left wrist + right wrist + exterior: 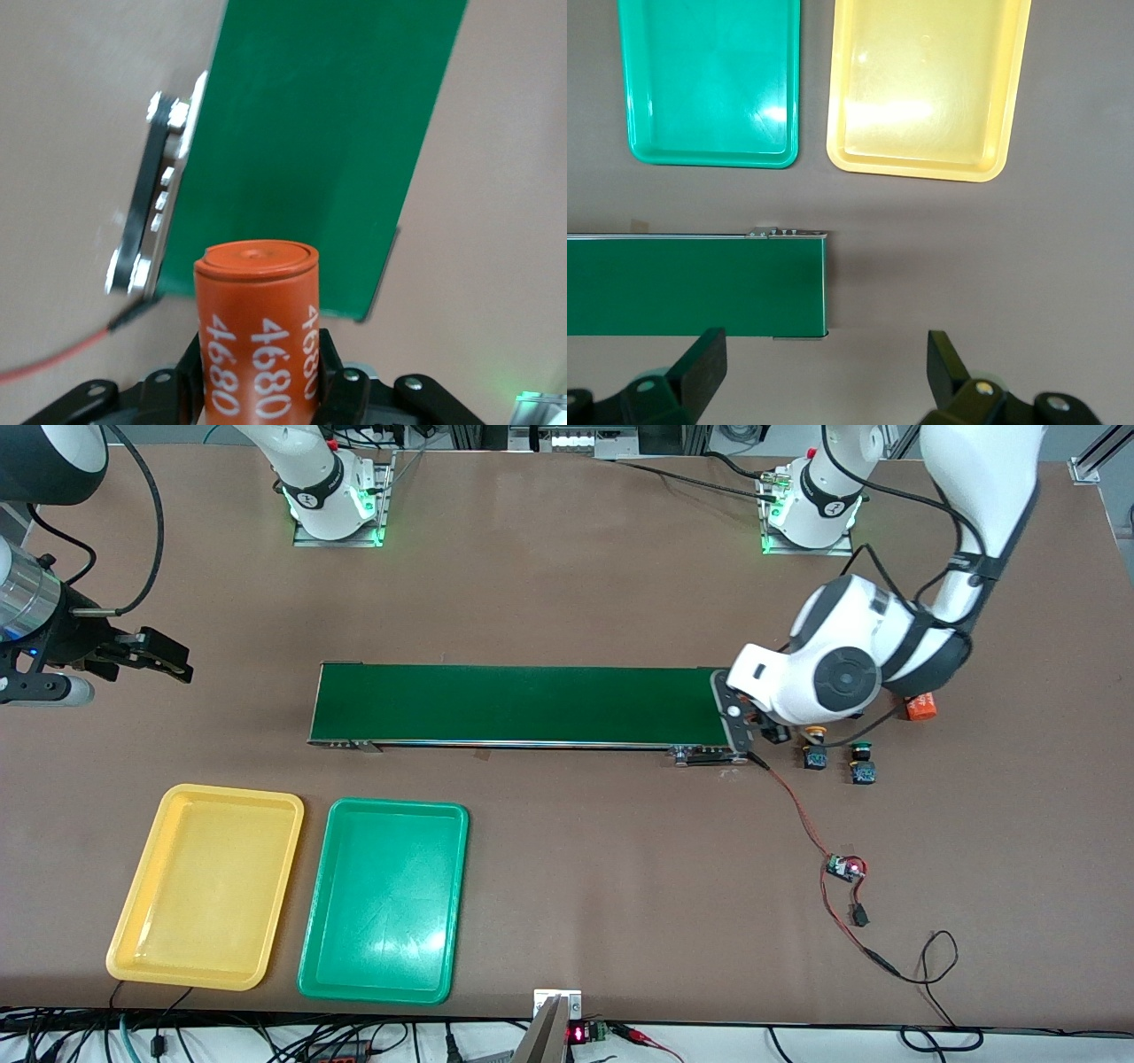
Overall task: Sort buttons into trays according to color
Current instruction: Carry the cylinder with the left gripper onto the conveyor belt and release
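My left gripper (261, 356) is shut on an orange cylinder marked 4680 (257, 328), over the table just off the end of the dark-green conveyor belt (319, 133) at the left arm's end; in the front view the gripper (755, 726) is mostly hidden under its wrist. A yellow-capped button (813, 755) and a green-capped button (860, 764) stand on the table beside it. The other buttons are out of view. My right gripper (164, 657) is open and empty, held up at the right arm's end of the table (824, 350). The yellow tray (208, 886) and green tray (385, 899) lie side by side.
The conveyor belt (523, 704) spans the table's middle. A second orange cylinder (921, 707) lies near the left arm's elbow. A red wire runs from the belt's end to a small circuit board (846, 866). Both trays show in the right wrist view, green (709, 80) and yellow (930, 84).
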Available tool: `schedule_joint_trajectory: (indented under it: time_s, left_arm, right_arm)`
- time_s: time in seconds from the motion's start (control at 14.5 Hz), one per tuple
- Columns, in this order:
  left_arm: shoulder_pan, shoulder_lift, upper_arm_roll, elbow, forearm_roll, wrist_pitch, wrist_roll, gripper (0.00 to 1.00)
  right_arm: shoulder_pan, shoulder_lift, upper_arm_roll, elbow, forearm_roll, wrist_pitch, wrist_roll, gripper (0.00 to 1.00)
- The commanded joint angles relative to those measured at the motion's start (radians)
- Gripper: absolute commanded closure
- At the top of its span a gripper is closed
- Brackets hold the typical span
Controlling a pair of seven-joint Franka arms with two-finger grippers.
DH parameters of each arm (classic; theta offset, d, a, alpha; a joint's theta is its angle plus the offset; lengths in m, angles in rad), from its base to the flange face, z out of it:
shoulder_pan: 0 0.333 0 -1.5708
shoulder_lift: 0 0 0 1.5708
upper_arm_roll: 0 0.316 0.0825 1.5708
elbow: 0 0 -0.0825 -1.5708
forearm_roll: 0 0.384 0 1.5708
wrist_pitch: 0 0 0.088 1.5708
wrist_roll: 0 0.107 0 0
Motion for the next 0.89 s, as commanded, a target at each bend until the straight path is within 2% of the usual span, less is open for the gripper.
schedule_joint_trajectory:
  time_s: [0.0, 0.14, 0.34, 0.41, 0.48, 0.55, 0.83]
  left_arm:
    - [-0.055, 0.006, -0.001, -0.039, 0.081, 0.071, 0.040, 0.90]
    - [-0.070, 0.014, -0.003, -0.079, 0.117, 0.140, 0.038, 0.90]
    - [-0.070, 0.066, -0.001, -0.083, 0.135, 0.200, 0.038, 0.86]
    - [-0.075, 0.069, -0.003, -0.083, 0.135, 0.201, 0.037, 0.76]
    - [-0.075, 0.066, -0.003, -0.083, 0.135, 0.201, 0.037, 0.24]
    - [-0.075, 0.058, -0.004, -0.080, 0.135, 0.194, 0.034, 0.00]
    - [-0.044, 0.025, -0.009, -0.044, 0.134, 0.127, 0.040, 0.00]
  right_arm:
    - [0.001, 0.001, 0.002, 0.010, -0.009, -0.007, -0.005, 0.00]
    - [-0.002, 0.001, 0.002, 0.011, -0.009, -0.005, -0.005, 0.00]
    - [0.001, 0.001, 0.002, 0.011, -0.009, -0.002, -0.004, 0.00]
    - [0.001, 0.001, 0.002, 0.011, -0.007, -0.002, -0.004, 0.00]
    - [0.001, 0.001, 0.002, 0.010, -0.007, -0.005, -0.004, 0.00]
    - [0.000, 0.001, 0.001, 0.010, -0.007, -0.010, -0.004, 0.00]
    - [-0.003, 0.006, 0.002, 0.010, -0.004, -0.004, -0.010, 0.00]
